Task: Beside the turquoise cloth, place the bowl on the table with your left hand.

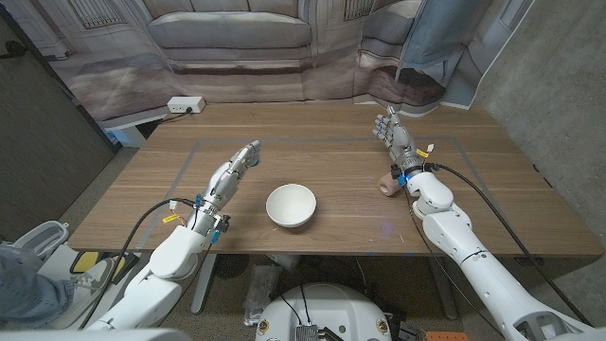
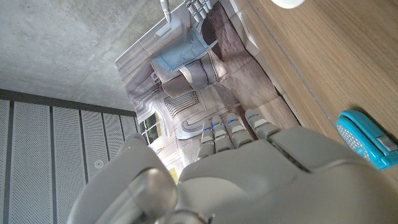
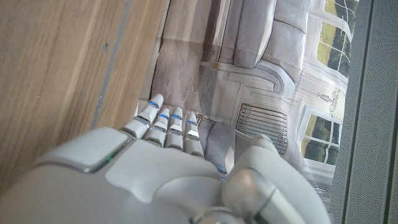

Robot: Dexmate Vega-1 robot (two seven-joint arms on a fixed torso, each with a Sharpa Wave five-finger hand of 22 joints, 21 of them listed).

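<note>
Seen from the head camera, a white bowl (image 1: 291,206) sits upright on the wooden table (image 1: 331,142), near the front edge and between the robot's two arms, with no turquoise cloth in sight. The left hand (image 1: 234,169) is held well above the table, beyond the bowl and to its left, fingers stretched out straight and close together, holding nothing and not touching the rim. The right hand (image 1: 394,135) stands well apart on the far right side, fingers pointing forward and slightly spread, also holding nothing. The bowl looks like glazed ceramic or hard plastic, so it is probably stiff, smooth, fairly light and liable to chip if dropped; the rim nearest the left hand seems the best place to pinch it, thumb inside and fingers outside. From the left wrist, the left hand (image 2: 249,168) shows its back with fingers (image 2: 219,138) extended over the table, and a sliver of the bowl (image 2: 291,2) shows beyond them. From the right wrist, the right hand (image 3: 161,168) shows fingers (image 3: 166,124) extended side by side, gripping nothing.
</note>
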